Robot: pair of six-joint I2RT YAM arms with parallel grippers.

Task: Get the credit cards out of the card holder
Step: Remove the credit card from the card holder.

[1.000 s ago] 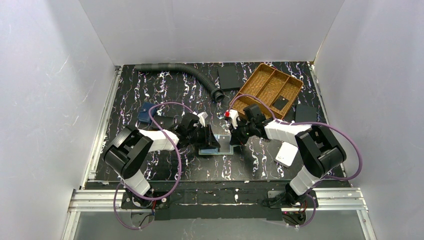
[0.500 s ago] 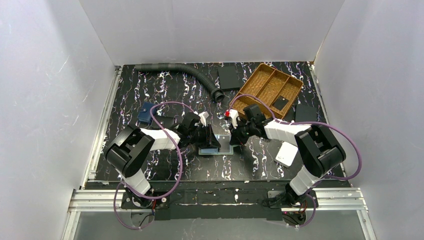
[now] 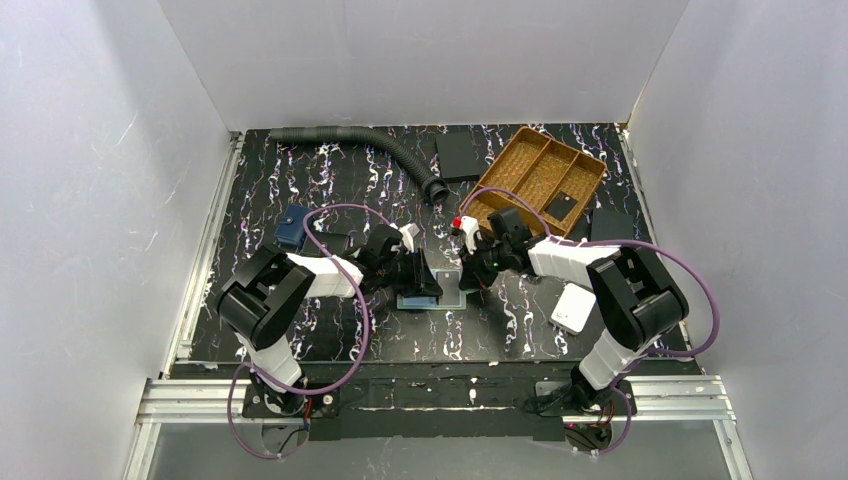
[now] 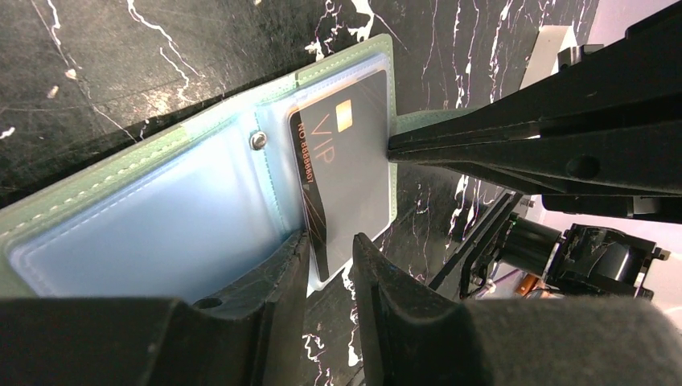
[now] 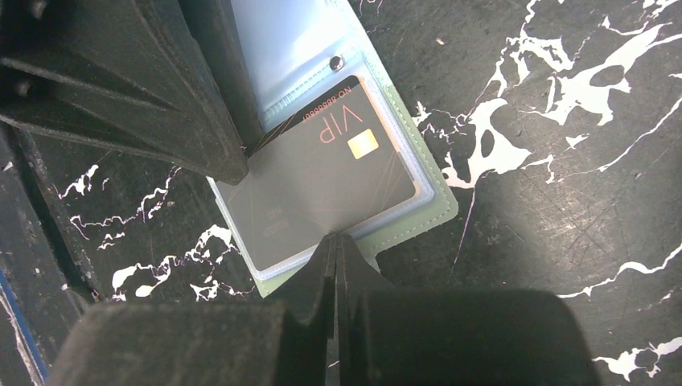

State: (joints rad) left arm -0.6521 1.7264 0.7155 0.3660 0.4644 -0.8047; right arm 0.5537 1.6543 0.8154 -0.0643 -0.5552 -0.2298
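Observation:
The sage-green card holder (image 3: 447, 294) lies open on the table between both arms, pale blue inside (image 4: 161, 217). A black credit card (image 4: 354, 169) marked VIP sits in its right pocket, one corner sticking out of the slot. My left gripper (image 4: 330, 241) is open a little, its fingers on either side of that corner. My right gripper (image 5: 336, 240) is shut, with its tips pressed on the holder's green rim (image 5: 418, 221) beside the card (image 5: 322, 181). No tan-brown card shows.
A brown woven tray (image 3: 597, 165) at the back right holds a small black rectangle (image 3: 560, 205). Black slabs (image 3: 458, 155) (image 3: 610, 225), a corrugated hose (image 3: 370, 145), a navy pouch (image 3: 292, 228) and a white box (image 3: 573, 308) lie around.
Both grippers have stayed at the holder. The left arm has edged slightly right and the right wrist slightly back.

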